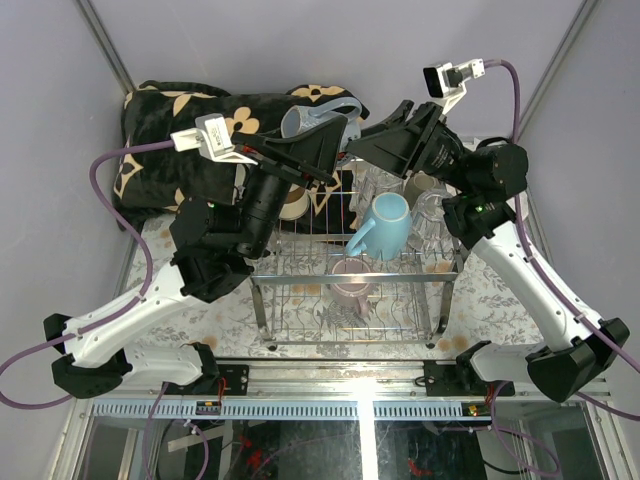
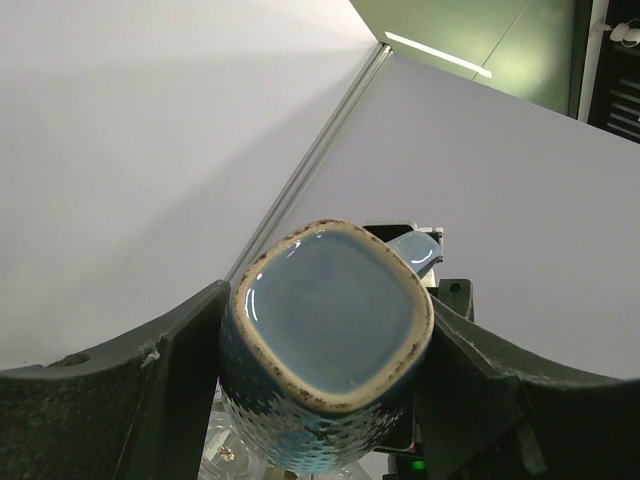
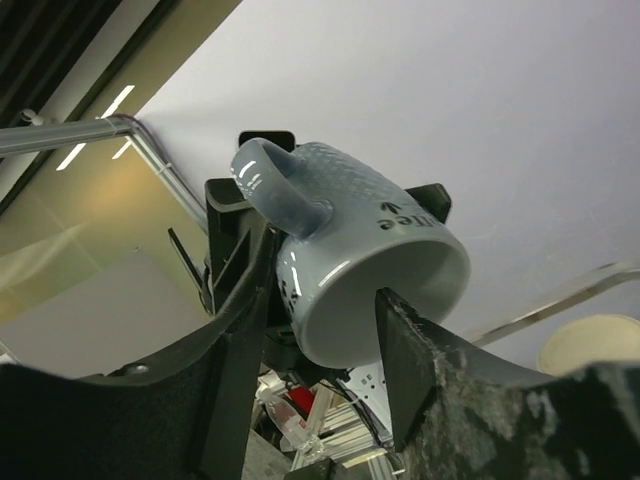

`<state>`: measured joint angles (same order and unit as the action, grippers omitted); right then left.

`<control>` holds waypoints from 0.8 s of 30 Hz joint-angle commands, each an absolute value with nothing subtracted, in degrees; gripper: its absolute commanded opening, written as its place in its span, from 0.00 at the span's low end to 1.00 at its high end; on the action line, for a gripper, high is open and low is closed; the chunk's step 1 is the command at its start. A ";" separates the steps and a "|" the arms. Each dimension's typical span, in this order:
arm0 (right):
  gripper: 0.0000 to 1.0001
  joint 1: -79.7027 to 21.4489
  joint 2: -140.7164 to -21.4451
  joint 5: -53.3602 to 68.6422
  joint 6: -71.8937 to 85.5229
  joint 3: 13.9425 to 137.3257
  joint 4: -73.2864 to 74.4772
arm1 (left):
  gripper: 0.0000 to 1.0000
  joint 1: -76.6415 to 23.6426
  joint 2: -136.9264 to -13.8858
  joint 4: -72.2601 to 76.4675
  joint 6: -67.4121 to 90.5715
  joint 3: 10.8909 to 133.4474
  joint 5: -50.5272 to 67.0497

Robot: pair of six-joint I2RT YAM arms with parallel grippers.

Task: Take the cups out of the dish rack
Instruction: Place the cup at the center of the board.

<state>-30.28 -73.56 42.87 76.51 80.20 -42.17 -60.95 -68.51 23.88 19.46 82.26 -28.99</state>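
left tool (image 2: 328, 318) grips grey-blue mug (image 2: 335, 300), mouth pointing at right tool (image 3: 322, 255).

The dish rack (image 1: 300, 320) stands in the middle of the counter (image 1: 490, 295), close to its near edge. Inside it, a tilted mug (image 1: 385, 222) rests toward the right end. A middle mug (image 1: 350, 280) sits just in front of it. Glasses (image 1: 425, 215) stand at the rack's far right corner, with a cup (image 1: 428, 185) behind them. A cloth (image 1: 160, 130) covers the counter's far left corner. Above the rack's far edge a lifted mug (image 1: 305, 118) hangs in the air. Its base is between the jaws of the left gripper (image 2: 325, 345). One jaw of the right gripper (image 3: 320, 330) lies outside its wall, the other at its mouth.
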 commanded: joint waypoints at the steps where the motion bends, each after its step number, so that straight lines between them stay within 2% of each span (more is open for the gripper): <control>1: 0.51 -32.32 -73.70 41.73 75.51 83.94 -46.38 | 0.00 -60.38 -67.91 30.14 20.41 83.15 -30.45; 4: 0.42 -33.39 -74.28 41.49 75.69 84.23 -47.03 | 0.00 -60.31 -67.88 30.13 20.78 82.85 -30.35; 10: 0.33 -35.04 -75.18 40.82 76.63 84.34 -49.00 | 0.00 -60.28 -67.98 30.24 21.47 82.62 -30.02; 13: 0.20 -35.41 -75.45 40.47 76.77 84.40 -49.99 | 0.00 -60.14 -68.04 30.19 21.68 82.62 -29.92; 15: 0.04 -35.50 -75.58 40.43 76.83 84.62 -50.01 | 0.00 -60.16 -67.98 29.94 21.67 82.62 -29.87; 16: 0.00 -35.51 -75.59 40.39 76.74 84.63 -50.08 | 0.00 -60.16 -67.97 29.76 21.68 82.62 -29.96; 18: 0.00 -35.51 -75.25 39.96 76.47 84.34 -50.03 | 0.00 -60.08 -67.76 29.07 21.70 82.68 -29.82; 19: 0.00 -35.51 -75.02 39.78 76.08 84.16 -49.65 | 0.02 -60.11 -67.64 28.70 21.69 82.70 -29.80; 20: 0.00 -35.51 -74.72 39.60 75.46 84.05 -48.90 | 0.10 -60.08 -67.55 28.34 21.77 82.66 -29.86; 22: 0.00 -35.51 -74.10 39.11 74.11 83.94 -47.09 | 0.38 -60.02 -67.10 27.15 21.69 82.77 -29.79; 23: 0.00 -35.51 -73.83 38.81 73.20 83.94 -45.93 | 0.48 -59.98 -66.83 26.40 21.65 82.88 -29.83; 24: 0.00 -35.51 -73.56 38.66 72.26 84.08 -44.60 | 0.54 -60.01 -66.52 25.72 21.49 82.90 -30.02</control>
